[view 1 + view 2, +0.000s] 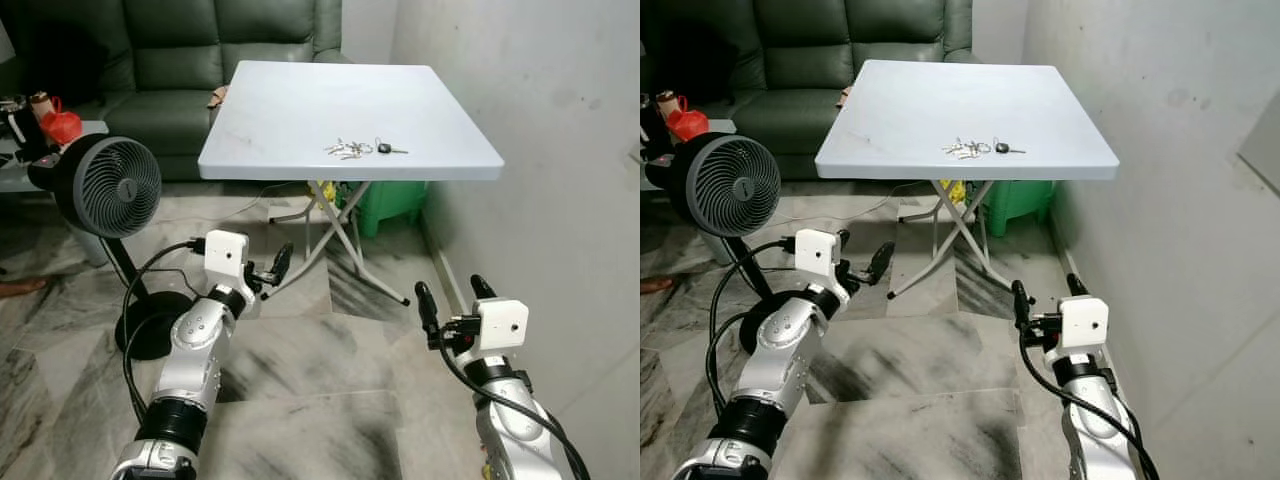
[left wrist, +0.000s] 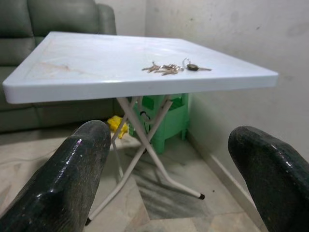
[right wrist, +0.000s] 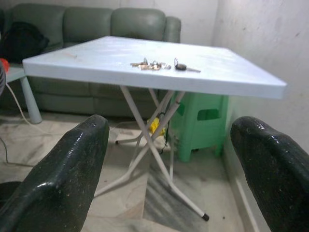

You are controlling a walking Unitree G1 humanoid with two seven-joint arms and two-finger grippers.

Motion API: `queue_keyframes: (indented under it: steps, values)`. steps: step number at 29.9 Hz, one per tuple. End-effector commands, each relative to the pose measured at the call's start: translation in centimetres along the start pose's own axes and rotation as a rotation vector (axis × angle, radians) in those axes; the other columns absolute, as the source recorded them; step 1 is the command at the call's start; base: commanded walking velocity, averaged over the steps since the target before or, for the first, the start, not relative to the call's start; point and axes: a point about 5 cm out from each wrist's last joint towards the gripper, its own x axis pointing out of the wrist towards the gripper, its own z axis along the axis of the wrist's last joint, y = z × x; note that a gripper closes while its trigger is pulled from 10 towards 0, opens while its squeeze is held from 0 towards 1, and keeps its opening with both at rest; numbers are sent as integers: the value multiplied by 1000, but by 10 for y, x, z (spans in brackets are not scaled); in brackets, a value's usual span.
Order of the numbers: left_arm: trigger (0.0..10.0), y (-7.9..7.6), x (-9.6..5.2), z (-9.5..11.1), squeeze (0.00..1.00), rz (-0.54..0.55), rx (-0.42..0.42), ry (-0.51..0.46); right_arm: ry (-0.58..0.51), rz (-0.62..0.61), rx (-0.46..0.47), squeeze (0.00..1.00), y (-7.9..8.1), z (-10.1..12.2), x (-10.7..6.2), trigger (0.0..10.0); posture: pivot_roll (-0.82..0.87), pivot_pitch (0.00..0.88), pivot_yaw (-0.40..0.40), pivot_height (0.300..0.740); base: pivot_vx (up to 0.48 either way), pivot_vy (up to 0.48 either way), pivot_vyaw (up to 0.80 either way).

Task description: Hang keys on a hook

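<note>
Right, both arms are raised in front of the robot, short of the desk point(image 1: 300, 130). Left pincer point(image 1: 276, 266) hangs higher than the desktop, short of its near edge, with its fingers point(image 2: 72, 179) spread apart — nothing between them. Right pincer point(image 1: 450, 298) sits higher than the desktop too, by the wall point(image 1: 560, 150), fingers parted too, also empty.

The keys point(image 1: 348, 149) lie flat on the desk, toward its near right side, close to the front edge. They are small: a loose silvery bunch with a ring, and a black-headed key point(image 1: 386, 149) just beside it, pointing right. How many keys are in the bunch cannot be told.

Under the desk, crossed white legs point(image 1: 335, 235) fold down to the marble floor point(image 1: 330, 350). A green stool point(image 1: 385, 205) stands behind them, partly hidden by the desktop, and a yellow thing point(image 2: 118, 126) beside it is too blurred to name.

To the left a dark fan point(image 1: 115, 186) stands on a round base, its cable looping over the floor near the left arm. Behind it, a side table cut off by the frame carries a red item point(image 1: 62, 124) — hard to make out. A green sofa point(image 1: 200, 60) runs along the back.

Open floor lies between the pincers and the desk; the wall runs tight along the right.
</note>
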Motion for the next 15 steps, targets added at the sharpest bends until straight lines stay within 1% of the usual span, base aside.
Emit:
queue_keyframes:
  steps: [1, 10, 12, 15]
  values:
    - [10000, 1, 3, 4, 0, 0, 22, -10, -7, 0, 3, 0, -1, 1, 3, 10000, -34, 0, 13, 740, 416, 0, 0]
    - [10000, 0, 5, 5, 0, -6, 32, -6, -2, -4, -2, 0, -3, 0, 1, 10000, -35, 0, 15, 740, 417, 0, 0]
    - [10000, -1, 6, 4, 0, -11, 41, -3, 3, -2, -22, 0, -4, -1, 1, 10000, -35, 0, 15, 740, 446, 0, 0]
    - [10000, -2, 6, 4, 0, -16, 36, -4, 2, -6, -14, 0, -5, -1, 1, 10000, -36, 0, 15, 740, 450, 0, 0]
